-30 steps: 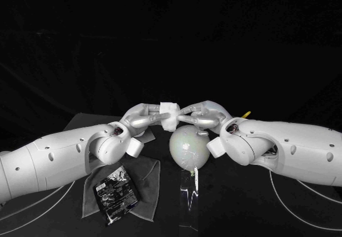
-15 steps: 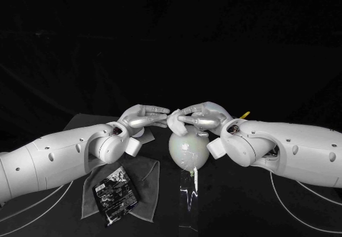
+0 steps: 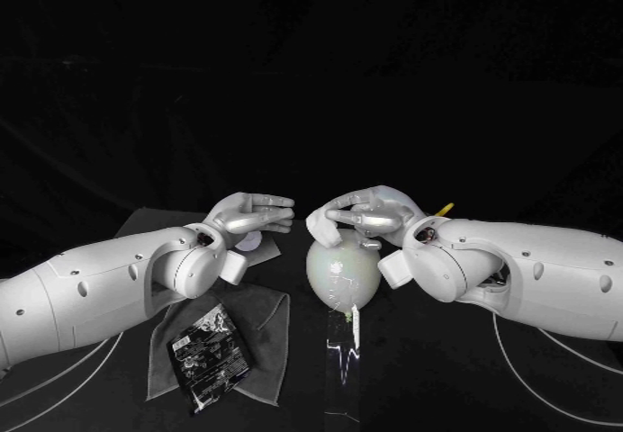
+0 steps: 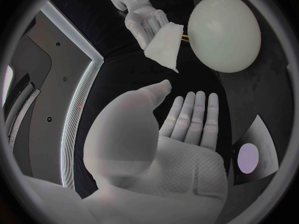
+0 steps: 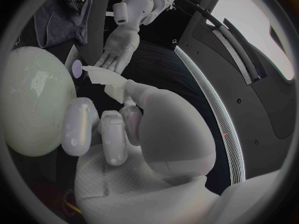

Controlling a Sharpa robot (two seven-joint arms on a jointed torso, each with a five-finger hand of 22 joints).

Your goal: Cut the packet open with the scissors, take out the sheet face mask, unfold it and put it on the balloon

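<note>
Presently | right hand (image 3: pixel 364 212) fingers pinch folded sheet mask (image 4: pixel 165 45) just beside balloon (image 3: pixel 343 268) | left hand (image 3: pixel 252 214) fingers spread, empty

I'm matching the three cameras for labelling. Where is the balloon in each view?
Head view: the balloon is at the picture's centre, just under the right hand.
Left wrist view: it lies beyond the left hand, beside the right hand.
Right wrist view: the balloon is next to the right hand's fingers.
Shared landmark: the right hand, pinching the folded mask.
</note>
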